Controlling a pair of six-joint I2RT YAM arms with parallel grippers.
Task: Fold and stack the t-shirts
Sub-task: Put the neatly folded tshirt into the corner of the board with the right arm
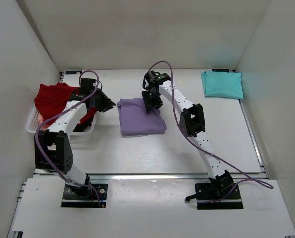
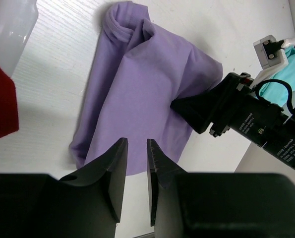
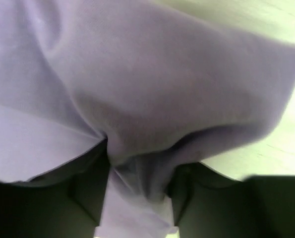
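Observation:
The lavender t-shirt lies partly folded at the table's middle. My right gripper is closing on its far right edge; in the right wrist view the lavender cloth bunches between my jaws. My left gripper hovers just left of the shirt, with its jaws narrowly parted and empty. The left wrist view shows the lavender shirt and the right gripper at its edge. A folded teal t-shirt lies at the far right. A red t-shirt sits in the basket.
The white slotted basket stands at the left, under my left arm. White walls close in the table on the left, back and right. The teal shirt, the red shirt and the basket rim show in the left wrist view.

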